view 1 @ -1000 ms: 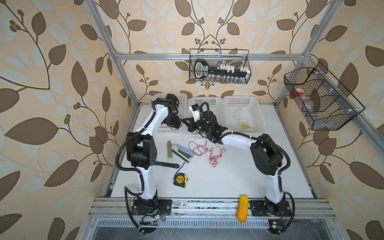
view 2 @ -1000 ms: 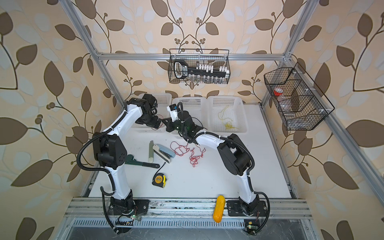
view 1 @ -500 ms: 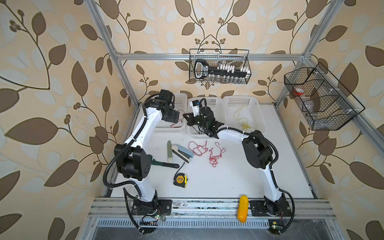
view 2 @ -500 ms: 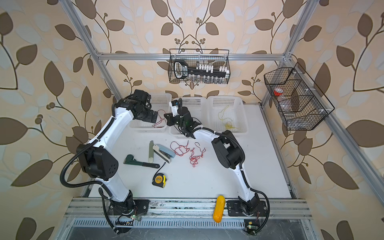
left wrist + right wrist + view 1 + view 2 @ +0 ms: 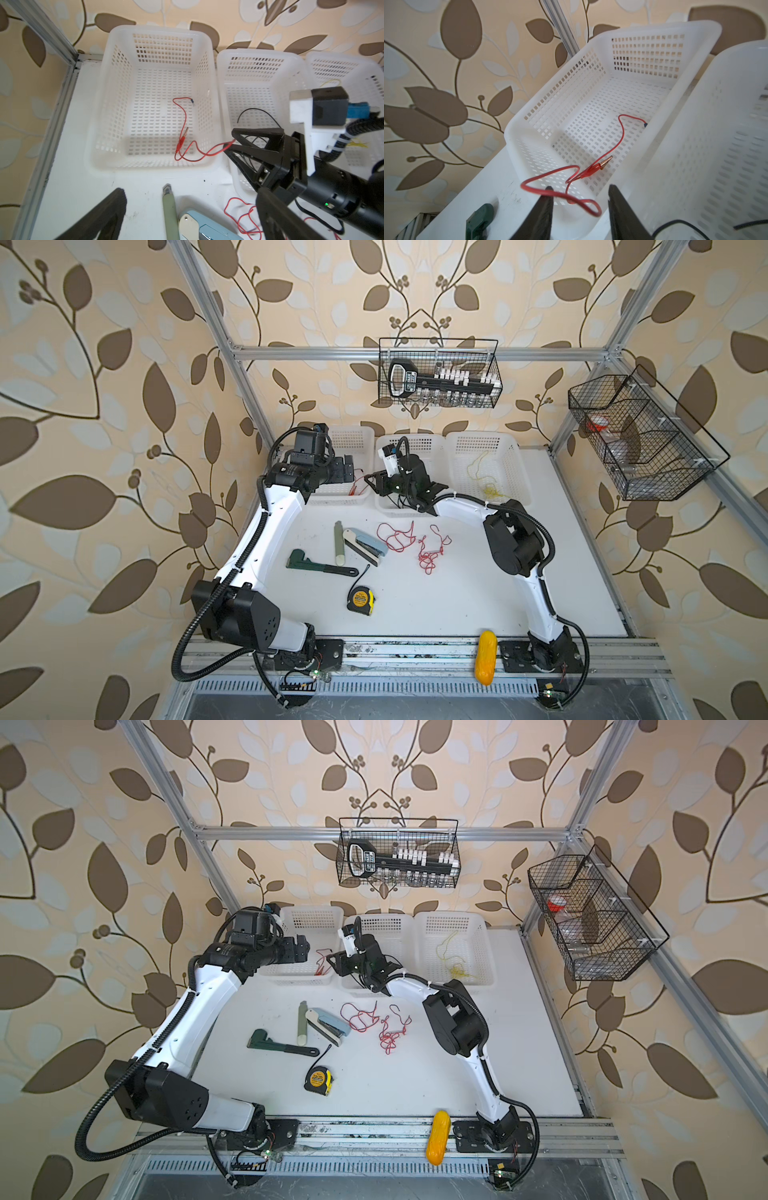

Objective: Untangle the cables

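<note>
Reached to basket, parted right end effector, left end effector already apart; may drag finger-draped red cable back out.

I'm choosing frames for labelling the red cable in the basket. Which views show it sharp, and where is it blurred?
Left wrist view: the red cable in the basket is sharp, without glare. Right wrist view: its clip is crisp, but the loop nearest the lens is blurred. Both top views: in focus, yet the cable is a thin thread.

Left fingers stand wide apart, right fingers parted, both stretched forward.
</note>
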